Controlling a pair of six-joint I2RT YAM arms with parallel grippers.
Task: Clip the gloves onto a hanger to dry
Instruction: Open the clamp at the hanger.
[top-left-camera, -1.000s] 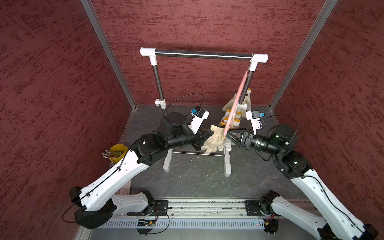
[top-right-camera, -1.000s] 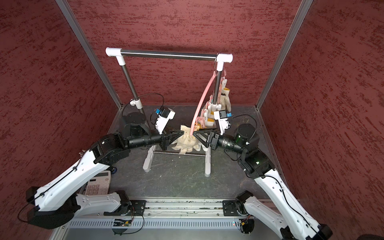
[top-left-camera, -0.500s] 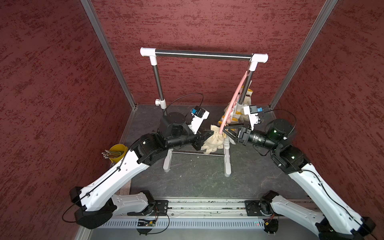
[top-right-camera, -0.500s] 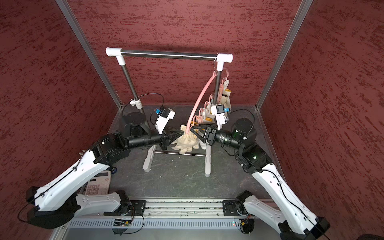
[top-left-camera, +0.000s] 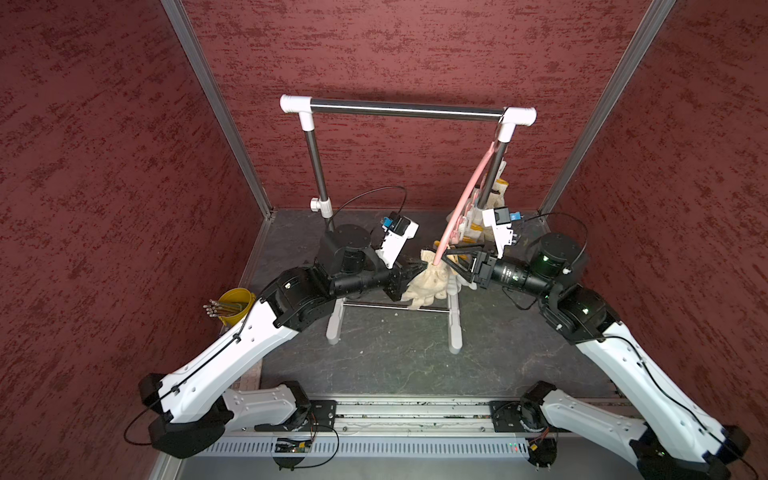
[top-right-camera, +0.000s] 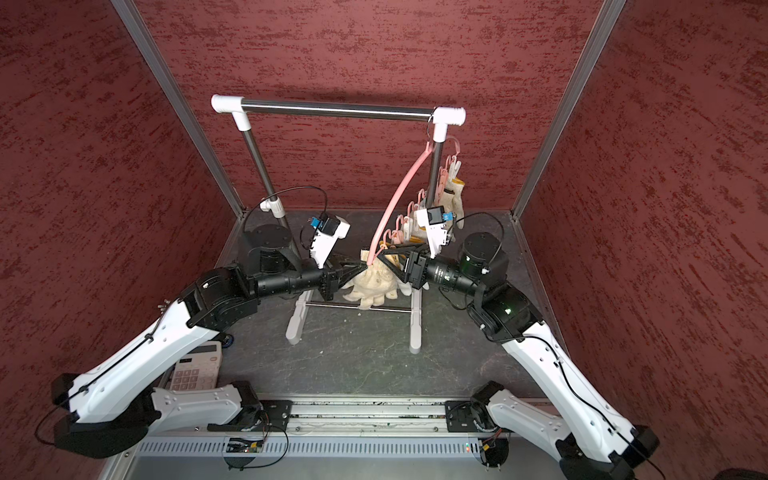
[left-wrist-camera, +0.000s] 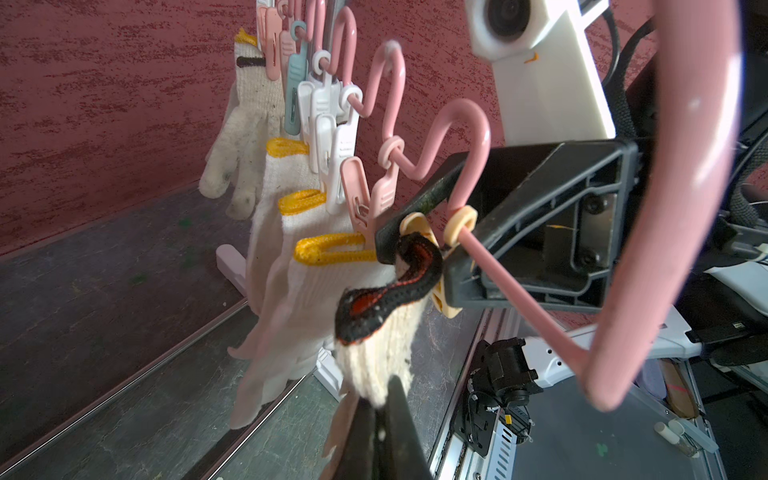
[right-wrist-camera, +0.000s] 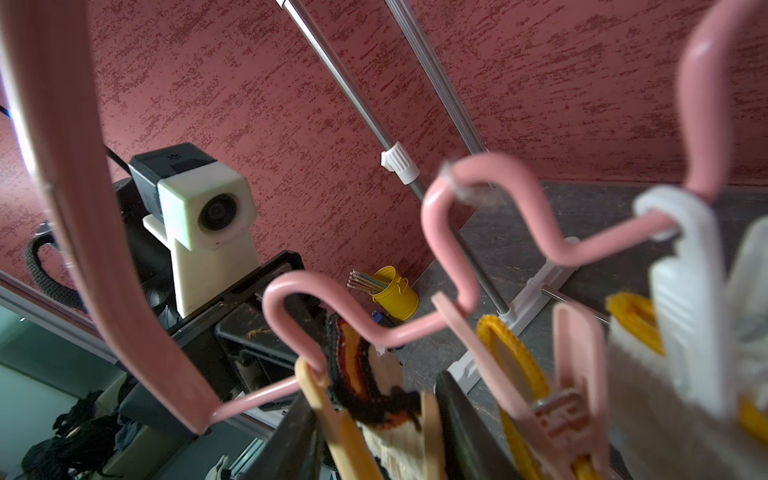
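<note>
Two grippers meet at the hanger (top-left-camera: 469, 195); left gripper (top-left-camera: 414, 272) clenched on the beige glove (top-left-camera: 428, 284); right gripper (top-left-camera: 446, 259) pinching the cream clip (left-wrist-camera: 417, 224) at its dark cuff (left-wrist-camera: 390, 291).

Left gripper (left-wrist-camera: 376, 409) pinches a black-cuffed glove (left-wrist-camera: 376, 353) (cuff at cream clip (left-wrist-camera: 446, 301)).

Steel garment rack (top-left-camera: 405, 110) with white joints, standing mid-floor on white feet; small yellow bucket (top-left-camera: 235, 311) with thin sticks by left wall; white calculator (top-right-camera: 197, 370) front left; dark mottled floor (top-left-camera: 395, 357); red textured walls (top-left-camera: 415, 45).
</note>
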